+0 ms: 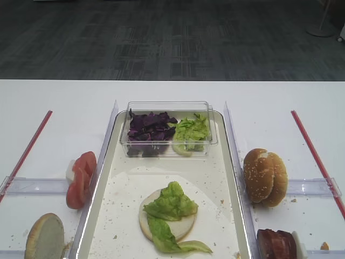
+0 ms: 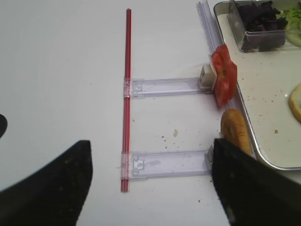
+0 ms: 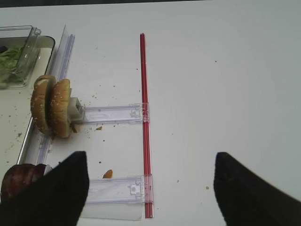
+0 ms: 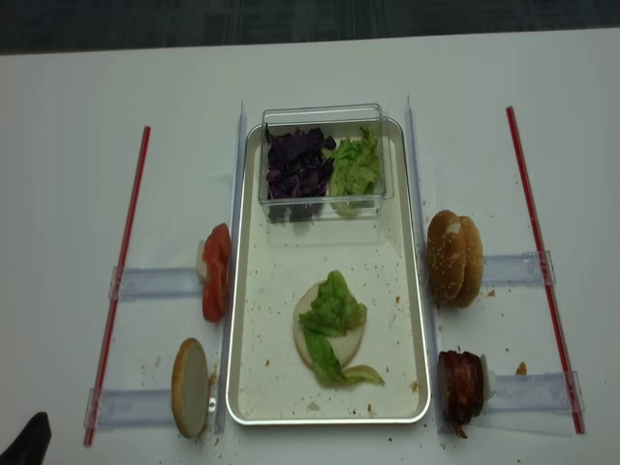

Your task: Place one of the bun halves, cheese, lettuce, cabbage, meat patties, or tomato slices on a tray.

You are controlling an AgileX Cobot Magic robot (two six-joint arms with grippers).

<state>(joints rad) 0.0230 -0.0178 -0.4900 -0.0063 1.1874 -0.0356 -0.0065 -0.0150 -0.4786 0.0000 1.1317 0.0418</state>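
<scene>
The tray [image 4: 417,291] lies long-ways, running from the far side of the white table [image 4: 58,174] toward the near side. A flat bun half [image 4: 315,341] lies in its near part, with a lettuce [image 4: 334,315] leaf on top. The leaf is long, and it runs from the far side down to the near right, where its tip hangs off the bun. At the far end of the tray sits a clear tub [image 4: 325,160] with purple cabbage [image 4: 297,165] on the left and more green leaves on the right. Tomato slices [image 4: 215,271] stand on edge left of the tray. Two seeded buns [image 4: 455,258] and what look like meat patties [image 4: 463,386] stand on the right. The right gripper [image 3: 150,188] and the left gripper [image 2: 150,181] both hang over the table with fingers spread wide, holding nothing.
</scene>
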